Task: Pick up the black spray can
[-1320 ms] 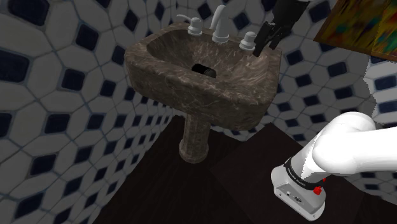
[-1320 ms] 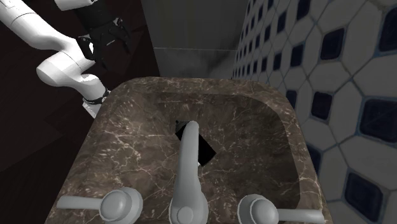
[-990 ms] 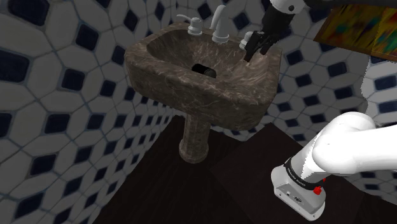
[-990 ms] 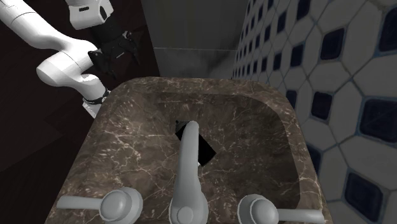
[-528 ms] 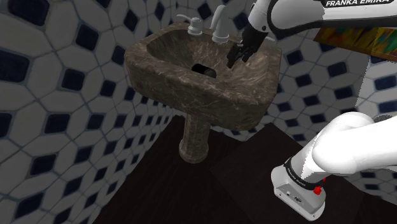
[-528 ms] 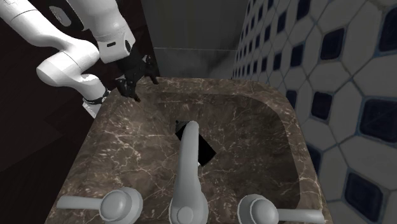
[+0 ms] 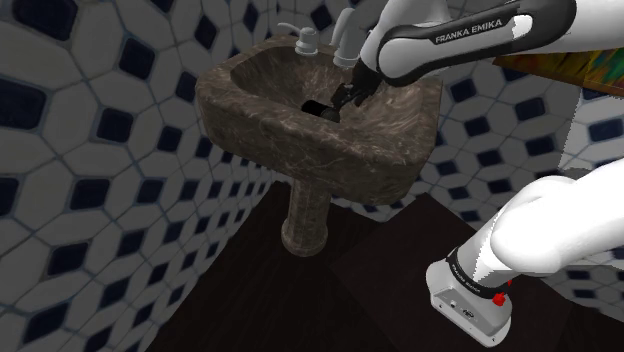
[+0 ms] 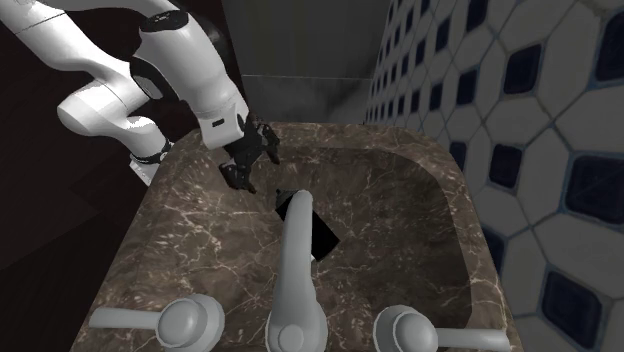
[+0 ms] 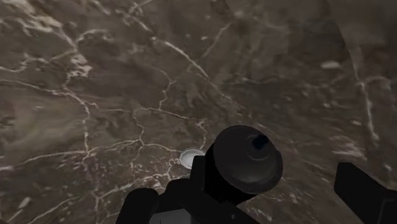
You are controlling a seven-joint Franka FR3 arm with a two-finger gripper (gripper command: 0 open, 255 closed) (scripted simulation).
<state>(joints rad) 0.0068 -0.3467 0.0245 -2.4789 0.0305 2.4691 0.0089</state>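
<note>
Approach step. Gripper [image 8: 252,168] jaws spread, nothing held, just above black spray can [image 9: 245,159], on its side mid-basin of sink [image 7: 400,150] by drain [image 9: 189,157]. Next, prob: you lower, centre can btwn jaws, then clamp.

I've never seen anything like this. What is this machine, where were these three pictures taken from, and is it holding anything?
It is a white robot arm with black two-finger jaws. One camera stands beside its base, one looks down over the grey tap, and one rides on the hand. They show a brown marbled pedestal sink. In its basin sits a black spray can near a small white drain. The jaws hang open above the can, so nothing is held.
</note>
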